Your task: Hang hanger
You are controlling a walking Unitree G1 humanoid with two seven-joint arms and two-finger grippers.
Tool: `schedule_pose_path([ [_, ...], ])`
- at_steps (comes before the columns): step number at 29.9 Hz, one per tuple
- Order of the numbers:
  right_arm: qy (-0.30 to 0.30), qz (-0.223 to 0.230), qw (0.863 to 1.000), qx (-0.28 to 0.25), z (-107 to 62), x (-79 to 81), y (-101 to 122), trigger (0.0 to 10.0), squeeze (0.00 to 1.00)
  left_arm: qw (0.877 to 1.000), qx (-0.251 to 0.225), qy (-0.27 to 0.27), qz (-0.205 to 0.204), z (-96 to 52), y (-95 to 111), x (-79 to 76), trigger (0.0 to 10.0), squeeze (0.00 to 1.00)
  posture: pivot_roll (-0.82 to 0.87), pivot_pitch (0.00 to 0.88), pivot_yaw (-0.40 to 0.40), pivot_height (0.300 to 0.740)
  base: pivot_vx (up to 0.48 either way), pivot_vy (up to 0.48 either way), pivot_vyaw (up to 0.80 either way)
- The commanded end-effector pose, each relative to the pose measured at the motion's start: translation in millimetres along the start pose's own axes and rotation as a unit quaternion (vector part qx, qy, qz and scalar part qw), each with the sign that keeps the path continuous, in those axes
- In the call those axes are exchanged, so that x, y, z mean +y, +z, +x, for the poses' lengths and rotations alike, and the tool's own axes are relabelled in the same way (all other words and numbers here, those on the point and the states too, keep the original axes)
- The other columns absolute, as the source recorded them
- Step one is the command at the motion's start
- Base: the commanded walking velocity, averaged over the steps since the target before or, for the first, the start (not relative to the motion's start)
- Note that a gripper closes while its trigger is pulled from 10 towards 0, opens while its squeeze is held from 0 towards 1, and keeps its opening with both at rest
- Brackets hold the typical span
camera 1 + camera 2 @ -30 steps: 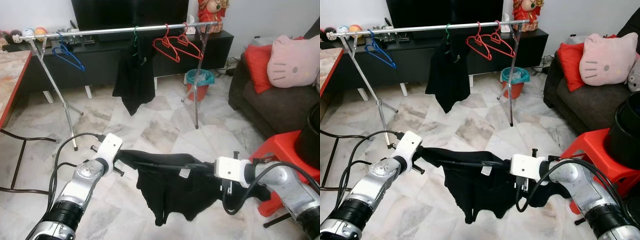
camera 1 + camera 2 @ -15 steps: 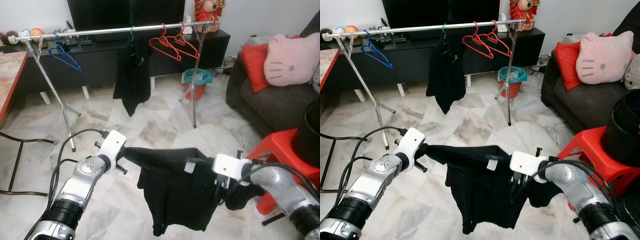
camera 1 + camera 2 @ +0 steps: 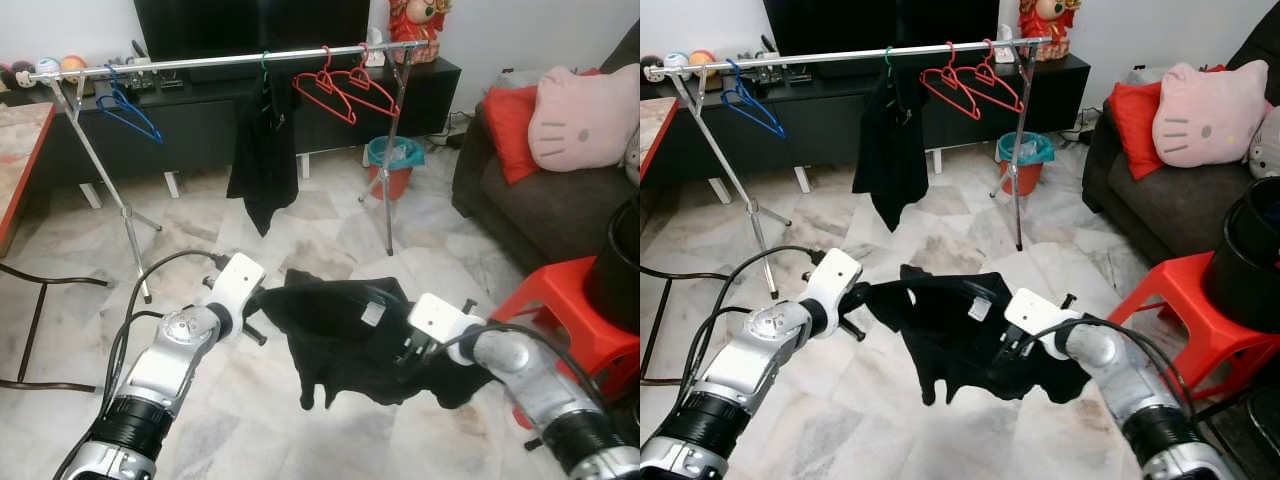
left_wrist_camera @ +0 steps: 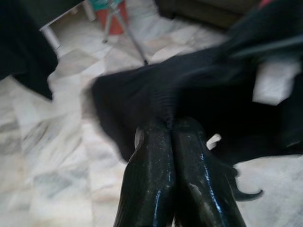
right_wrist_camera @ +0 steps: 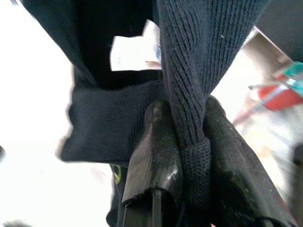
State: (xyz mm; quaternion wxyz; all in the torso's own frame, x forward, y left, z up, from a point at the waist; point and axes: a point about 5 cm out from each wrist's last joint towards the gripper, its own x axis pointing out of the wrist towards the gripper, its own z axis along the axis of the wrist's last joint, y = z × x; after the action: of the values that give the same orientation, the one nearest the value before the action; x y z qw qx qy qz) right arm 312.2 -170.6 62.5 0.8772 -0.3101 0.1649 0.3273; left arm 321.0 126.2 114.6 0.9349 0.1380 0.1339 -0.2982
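Left tool [image 4: 169, 124] & right tool [image 5: 185, 124] both clamped on black knit garment [image 3: 340, 335], slung between them above marble floor [image 3: 320, 250]; white label [image 5: 135, 49] clearest from right wrist cam; silver clothes rail [image 3: 220, 60] w/ red hangers [image 3: 345, 90] well beyond

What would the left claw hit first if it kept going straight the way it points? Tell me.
The left claw is shut on the black shirt, so it meets that cloth at once. Beyond it, the right claw seems next, though depth is unclear.

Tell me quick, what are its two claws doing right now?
Left gripper: shut on the black garment.
Right gripper: shut on the same black garment, knit fabric pinched between its fingers.
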Motion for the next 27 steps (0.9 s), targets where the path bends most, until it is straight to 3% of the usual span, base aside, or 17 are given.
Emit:
schedule_pose_path([
  [1,0.006,-0.004,0.999,-0.05,-0.1,-6.2,21,10.0,0.0,1.0,0.003,-0.011,-0.002,-0.2,1,-4.3,10.0,0.0,0.05,0.0,-0.007,0.74,0.0,0.0,0.0],
  [7,-0.021,0.01,0.998,-0.062,8.7,-7.7,33,10.0,0.0,0.999,-0.013,-0.038,-0.002,2.1,7,-15.1,10.0,0.0,0.06,0.0,-0.009,0.74,0.0,0.0,0.0],
  [16,-0.096,0.002,0.995,-0.003,11.8,-22.6,22,10.0,0.0,0.995,-0.058,-0.082,-0.014,-4.4,22,-21.3,10.0,0.0,0.07,0.0,-0.018,0.74,0.0,0.0,0.0],
  [27,-0.162,0.074,0.982,-0.06,16.8,-33.4,40,10.0,0.0,0.979,-0.043,-0.199,0.014,-16.1,15,-47.2,10.0,0.0,0.06,0.0,-0.017,0.74,0.0,0.0,0.0],
])
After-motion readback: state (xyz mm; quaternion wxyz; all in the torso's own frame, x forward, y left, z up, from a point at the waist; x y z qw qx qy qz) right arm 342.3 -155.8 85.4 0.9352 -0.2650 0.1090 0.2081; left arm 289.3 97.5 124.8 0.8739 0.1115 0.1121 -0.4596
